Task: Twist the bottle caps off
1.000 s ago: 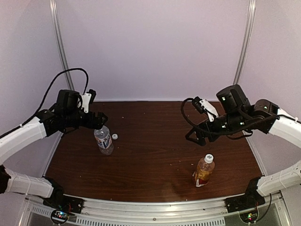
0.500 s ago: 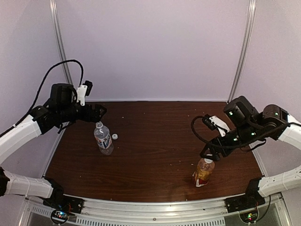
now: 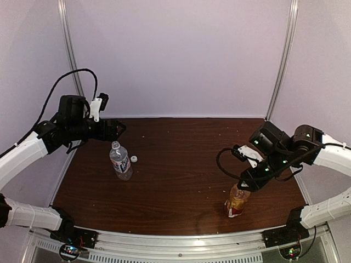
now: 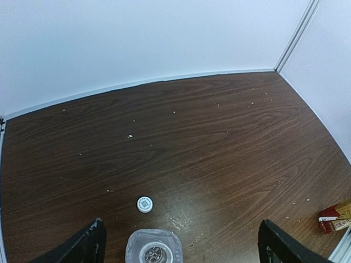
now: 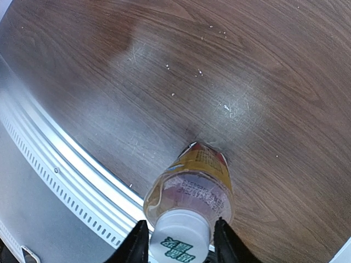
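Dark wood desk (image 3: 181, 164), flecked with pale crumbs. Above its left side, left claw (image 3: 116, 130) spread wide, hovering over the clear bottle (image 3: 120, 161) and touching nothing. At right, right claw (image 3: 245, 183) down over the amber bottle (image 3: 237, 201), pinching the white cap (image 5: 181, 234) from both sides. Clear bottle upright, neck open. Amber bottle upright near the desk's front edge, cap on. Loose cap (image 4: 145, 204) flat on the desk just beside the clear bottle, not touching it.

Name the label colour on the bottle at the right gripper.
Red and yellow; the label shows best in the right wrist view.
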You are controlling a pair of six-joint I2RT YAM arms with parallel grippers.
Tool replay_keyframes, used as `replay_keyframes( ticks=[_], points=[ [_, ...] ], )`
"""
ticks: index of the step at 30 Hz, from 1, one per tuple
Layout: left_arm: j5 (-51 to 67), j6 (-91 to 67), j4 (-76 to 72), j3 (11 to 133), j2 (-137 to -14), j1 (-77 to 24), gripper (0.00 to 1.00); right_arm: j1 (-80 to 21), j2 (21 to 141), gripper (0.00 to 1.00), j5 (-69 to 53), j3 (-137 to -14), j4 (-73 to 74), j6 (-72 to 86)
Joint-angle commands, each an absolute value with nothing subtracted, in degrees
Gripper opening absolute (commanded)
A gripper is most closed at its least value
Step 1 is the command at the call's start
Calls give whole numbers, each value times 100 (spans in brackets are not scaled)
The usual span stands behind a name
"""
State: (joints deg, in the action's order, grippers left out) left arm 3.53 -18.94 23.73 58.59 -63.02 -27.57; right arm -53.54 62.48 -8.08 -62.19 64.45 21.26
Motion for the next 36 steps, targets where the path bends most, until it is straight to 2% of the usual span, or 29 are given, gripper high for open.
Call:
replay_keyframes(
  ticks=[1,7,12,23,36],
  points=[
    [674,-1927,2303,6106,-6344,-2707,98,-5405,6307,35,-672,-6195,6381,2110],
    [1386,-1766,2208,6283,-6444,-2711,98,-5418,6343,9,-676,-6428,6321,2045],
    [2226,-1636,1857,6218,-6431,-2785,98,-5423,6512,0,-772,-6833,6061,1821],
    [2892,-740,1358,6185,-6505,-3717,98,-5406,7550,0,-1313,-8198,5196,1186],
    [2742,469,641,6048,-7204,-4523,98,-5110,8976,0,-2481,-10120,4929,967]
  ],
)
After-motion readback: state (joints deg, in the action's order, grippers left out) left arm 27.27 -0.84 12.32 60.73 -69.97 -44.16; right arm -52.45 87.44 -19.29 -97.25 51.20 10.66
